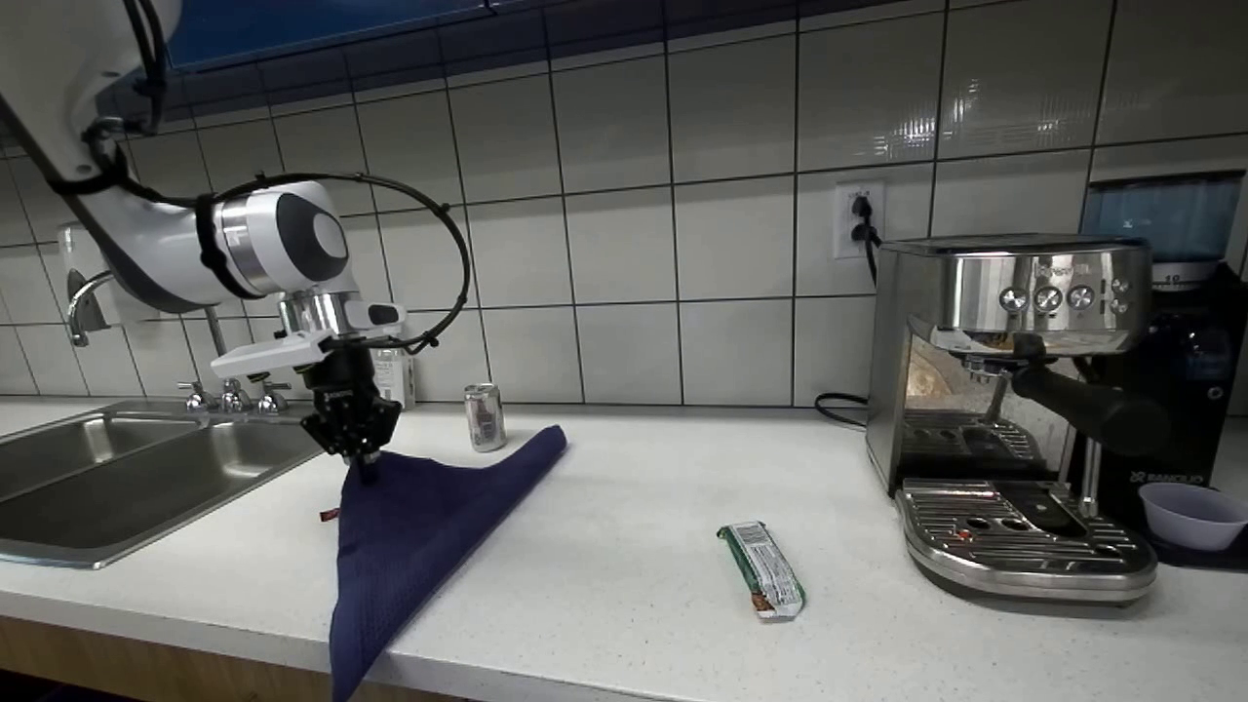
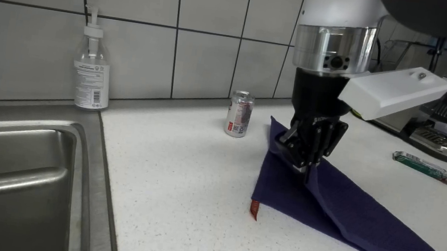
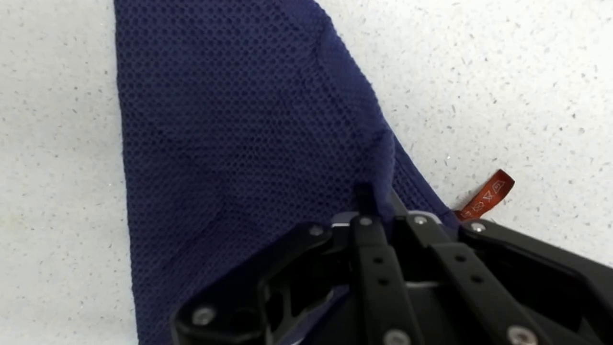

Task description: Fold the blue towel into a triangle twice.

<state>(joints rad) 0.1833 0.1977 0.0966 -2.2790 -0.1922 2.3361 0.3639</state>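
Observation:
The dark navy blue towel (image 1: 419,526) lies on the counter in a roughly triangular, layered shape. One end hangs over the counter's front edge, and the other points toward the back wall. It shows in an exterior view (image 2: 366,222) with an upper layer raised over a lower one, and in the wrist view (image 3: 230,120). A red tag (image 3: 488,194) sticks out at a lower-layer corner. My gripper (image 1: 366,470) points down at the towel's sink-side part. In the wrist view, my gripper (image 3: 380,203) is shut on a pinched fold of the towel. Its fingertips are partly hidden by cloth.
A silver can (image 1: 485,417) stands behind the towel near the wall. A metal sink (image 1: 195,468) and a soap bottle (image 2: 92,69) are on the sink side. A silver-green packet (image 1: 762,570) lies toward the espresso machine (image 1: 1014,390).

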